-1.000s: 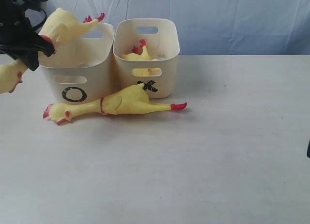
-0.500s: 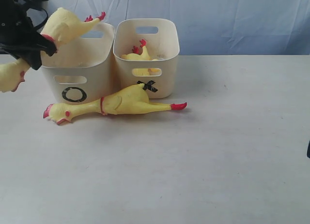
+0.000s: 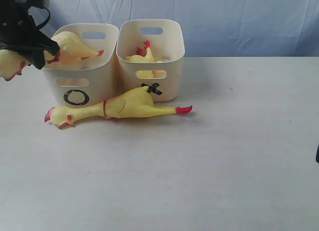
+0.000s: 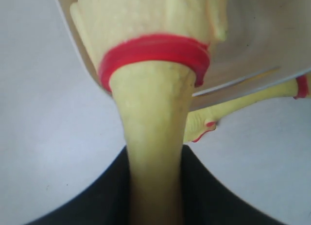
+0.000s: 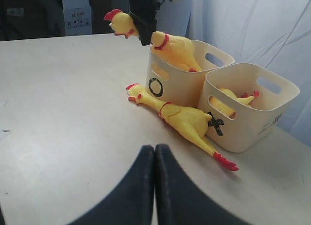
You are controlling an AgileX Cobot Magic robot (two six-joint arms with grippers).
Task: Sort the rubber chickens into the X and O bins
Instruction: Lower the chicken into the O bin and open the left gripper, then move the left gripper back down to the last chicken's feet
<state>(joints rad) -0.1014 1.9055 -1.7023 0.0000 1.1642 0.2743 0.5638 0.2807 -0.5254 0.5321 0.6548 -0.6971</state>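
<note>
Two cream tubs stand side by side at the back of the surface (image 3: 224,151), and their near walls look to be touching. The O bin (image 3: 99,84) is on my left and the X bin (image 3: 172,66) on my right.

My left fingers (image 4: 97,200) are clamped on the neck of the gripped chicken (image 3: 72,45), just short of its red band. The neck crosses the outer rim of the O bin. The head hangs outside the tub on the far left, while the body and red feet lie tilted inside the opening, the feet pointing toward the X bin. I cannot tell whether the body rests on the floor of the tub or only on its rim.

A second chicken (image 3: 142,55) sits down inside the X bin. Its red feet stick up above the yellow body, and part of it shows through the front handle slot.

The third chicken (image 3: 127,105) lies stretched out on the surface in front of both tubs. Its head is below the black O and its red feet reach past the front of the X bin. Its rump rises in front of the black X and hides part of the mark. It lies tight against that wall, though I cannot tell if it really touches.

My right fingers (image 5: 138,186) are pressed together on nothing, high over bare surface, well apart from the bins. A pale blue cloth (image 3: 239,21) hangs behind everything.
</note>
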